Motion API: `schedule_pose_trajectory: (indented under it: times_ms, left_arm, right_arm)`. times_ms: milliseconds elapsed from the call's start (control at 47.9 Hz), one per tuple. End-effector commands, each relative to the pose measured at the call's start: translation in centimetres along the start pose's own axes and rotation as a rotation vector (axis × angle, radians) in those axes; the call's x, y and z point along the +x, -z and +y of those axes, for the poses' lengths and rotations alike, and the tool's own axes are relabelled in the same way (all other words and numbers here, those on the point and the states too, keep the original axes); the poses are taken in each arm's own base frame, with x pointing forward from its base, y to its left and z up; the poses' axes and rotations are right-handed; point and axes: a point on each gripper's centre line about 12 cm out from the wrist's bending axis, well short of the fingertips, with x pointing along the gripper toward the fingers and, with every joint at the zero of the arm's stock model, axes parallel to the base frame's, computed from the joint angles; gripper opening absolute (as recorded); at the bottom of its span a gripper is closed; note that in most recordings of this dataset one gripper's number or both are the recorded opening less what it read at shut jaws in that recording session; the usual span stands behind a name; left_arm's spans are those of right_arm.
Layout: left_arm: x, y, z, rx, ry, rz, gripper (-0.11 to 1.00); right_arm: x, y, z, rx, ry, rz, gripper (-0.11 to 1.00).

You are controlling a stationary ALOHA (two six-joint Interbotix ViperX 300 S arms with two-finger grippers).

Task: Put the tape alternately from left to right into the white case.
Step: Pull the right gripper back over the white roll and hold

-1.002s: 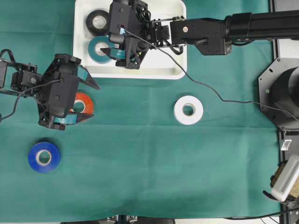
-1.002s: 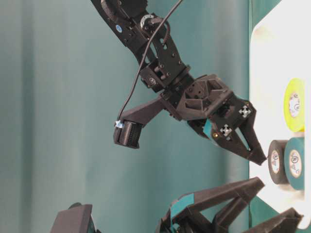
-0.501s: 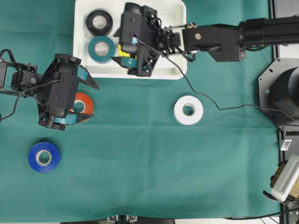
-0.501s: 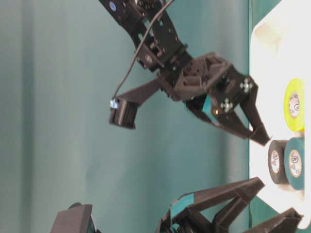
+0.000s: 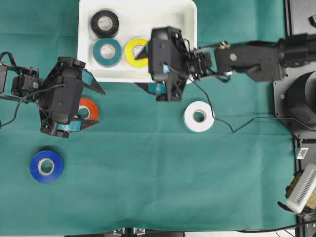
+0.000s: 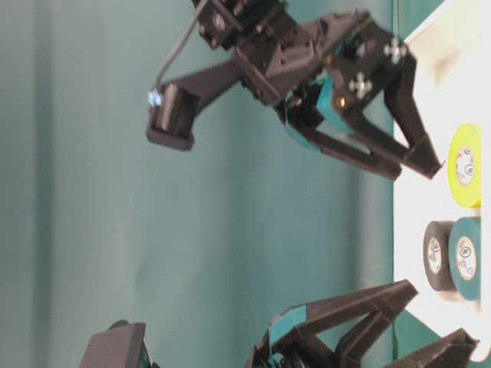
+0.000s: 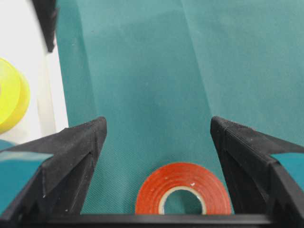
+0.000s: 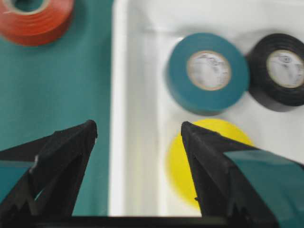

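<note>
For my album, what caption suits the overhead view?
Three rolls lie in the white case; the open right gripper hangs at its edge, the left gripper over the red roll.

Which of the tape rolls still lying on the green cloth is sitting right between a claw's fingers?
The red roll. It lies between the open fingers of the left gripper, while the blue roll and the white roll lie out in the open.

green cloth (image 5: 158, 187) under case (image 5: 185, 76), rolls (image 5: 199, 116)
</note>
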Motion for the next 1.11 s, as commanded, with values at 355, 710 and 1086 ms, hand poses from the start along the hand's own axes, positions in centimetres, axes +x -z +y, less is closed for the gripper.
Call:
schedule_pose_trajectory:
  times_ms: [355,710,1086]
  left_arm:
    - [-0.3,-0.7,0.0,-0.003,-0.002,-0.026,0.81]
    - [-0.3,-0.7,0.0,-0.003,-0.002,-0.025,0.81]
    - [-0.3,-0.7,-0.5,0.004,0.011,-0.022,0.81]
  right_arm:
    - [-3.3,1.1,2.4,-0.037,-0.057,-0.026,0.73]
    - [-4.5,2.3,3.6,-0.05,-0.113,-0.056,0.73]
    - [-4.5,2.2,3.6,-0.048,-0.123,-0.071,0.73]
